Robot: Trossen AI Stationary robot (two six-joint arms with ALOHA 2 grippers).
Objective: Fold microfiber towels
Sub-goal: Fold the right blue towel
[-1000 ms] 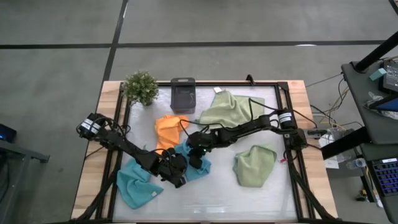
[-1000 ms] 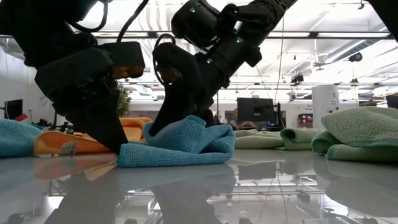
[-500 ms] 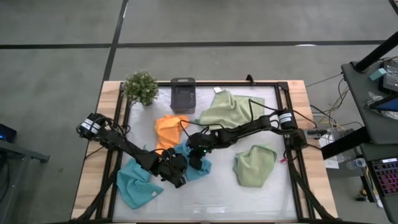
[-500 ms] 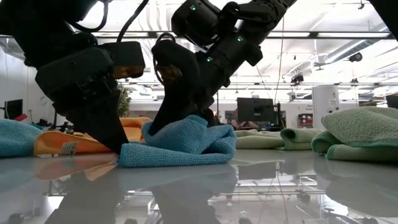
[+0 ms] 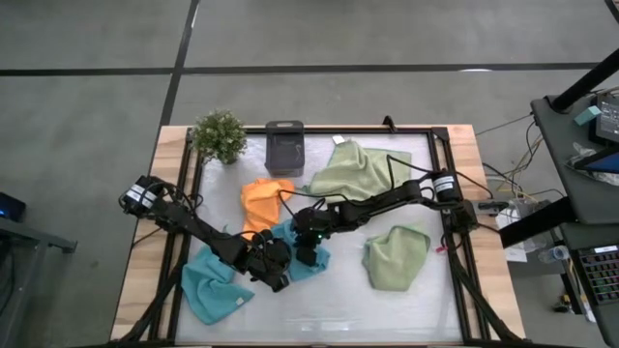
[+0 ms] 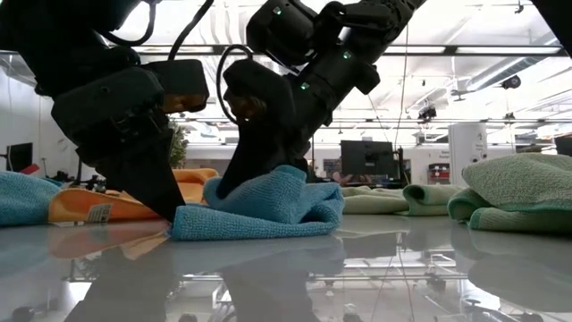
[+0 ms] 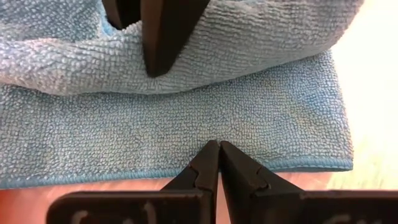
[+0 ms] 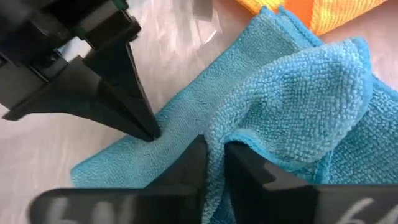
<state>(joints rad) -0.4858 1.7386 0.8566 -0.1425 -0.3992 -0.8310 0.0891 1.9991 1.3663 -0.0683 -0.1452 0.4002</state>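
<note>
Now my left pincer (image 7: 219, 144) pressed together, pinning the blue towel (image 7: 267, 118) edge, my right pincer (image 8: 213, 149) slightly spread around its raised fold.

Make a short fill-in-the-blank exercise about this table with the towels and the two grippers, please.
1. Both grippers work on the ____ towel at mid-table.
2. The left gripper presses its shut fingertips on that towel's ____ layer.
3. The right gripper has a raised ____ of the cloth between its fingers.
4. The towel beside the small dark box is ____.

Missing words: blue; bottom; fold; green
</note>
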